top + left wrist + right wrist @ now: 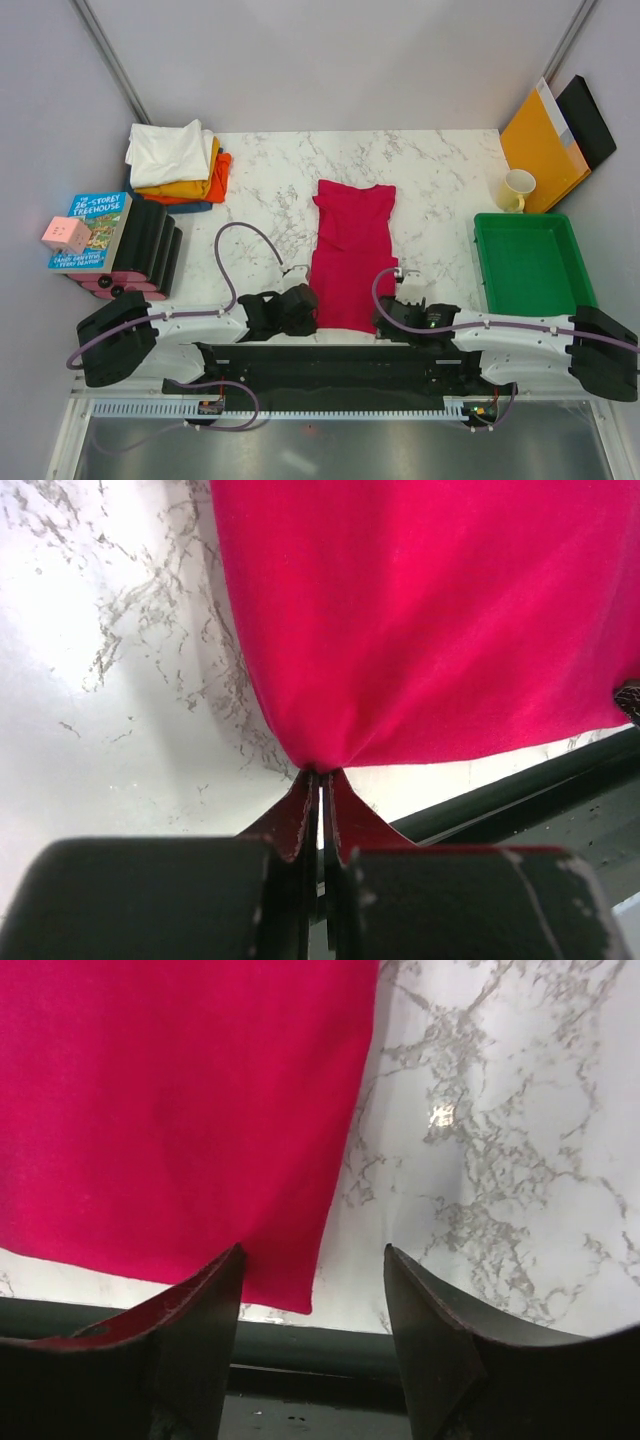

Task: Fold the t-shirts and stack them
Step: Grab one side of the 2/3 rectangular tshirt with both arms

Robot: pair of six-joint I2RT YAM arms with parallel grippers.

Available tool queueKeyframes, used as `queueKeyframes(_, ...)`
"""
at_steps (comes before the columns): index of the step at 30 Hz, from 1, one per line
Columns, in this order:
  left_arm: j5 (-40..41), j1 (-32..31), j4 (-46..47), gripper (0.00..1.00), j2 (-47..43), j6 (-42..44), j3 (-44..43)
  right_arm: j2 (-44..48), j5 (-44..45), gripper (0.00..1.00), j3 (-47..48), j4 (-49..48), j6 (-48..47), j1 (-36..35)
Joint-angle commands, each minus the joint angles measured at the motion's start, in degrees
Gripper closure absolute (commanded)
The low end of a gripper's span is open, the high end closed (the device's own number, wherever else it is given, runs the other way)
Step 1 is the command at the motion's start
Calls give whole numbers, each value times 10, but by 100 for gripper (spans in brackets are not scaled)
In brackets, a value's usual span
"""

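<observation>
A crimson red t-shirt (352, 252) lies folded into a long strip down the middle of the marble table. My left gripper (305, 305) is shut on its near left corner; in the left wrist view the cloth (430, 620) bunches into the closed tips (320, 777). My right gripper (392, 312) is open at the near right corner, and in the right wrist view that corner (285, 1290) lies between the spread fingers, close to the left one (200, 1310). A stack of folded t-shirts (180, 165), white over yellow-orange, orange and dark blue, sits at the far left.
A green tray (532, 262) stands at the right, with a yellow mug (517, 189) and an orange envelope (540, 140) behind it. Books and black-and-pink rolls (120, 245) sit at the left edge. The table's near edge (300, 1345) runs just below both grippers.
</observation>
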State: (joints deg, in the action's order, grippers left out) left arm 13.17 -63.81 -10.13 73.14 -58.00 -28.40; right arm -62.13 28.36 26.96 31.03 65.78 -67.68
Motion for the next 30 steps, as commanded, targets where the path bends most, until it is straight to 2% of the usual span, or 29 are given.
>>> queueKeyframes(1, -3, -9, 2, 98, 8, 12, -18, -9, 14, 42, -3, -25, 34, -8)
queueKeyframes(4, -4, -10, 0, 98, 7, 16, -19, -12, 9, 53, -8, -33, 41, -10)
queueKeyframes(6, -3, -10, -2, 98, 4, 17, -18, -16, 7, 55, -9, -31, 44, -10)
queueKeyframes(11, -3, -10, -2, 98, 2, 19, -20, -13, 8, 68, -17, -18, 63, -11)
queueKeyframes(15, -2, -10, -3, 98, -2, 22, -21, -12, 4, 83, -24, -10, 76, -11)
queueKeyframes(17, -1, -10, -4, 98, -4, 23, -22, -7, 9, 97, -23, 5, 78, -11)
queueKeyframes(18, 0, -10, -5, 98, -5, 24, -22, 0, 15, 100, -17, 12, 80, -11)
queueKeyframes(25, 23, -28, -39, 98, -23, 41, -53, 18, 71, 100, 31, 106, 73, -17)
queueKeyframes(30, 48, -47, -53, 98, -20, 52, -84, 17, 119, 100, 75, 134, 45, -16)
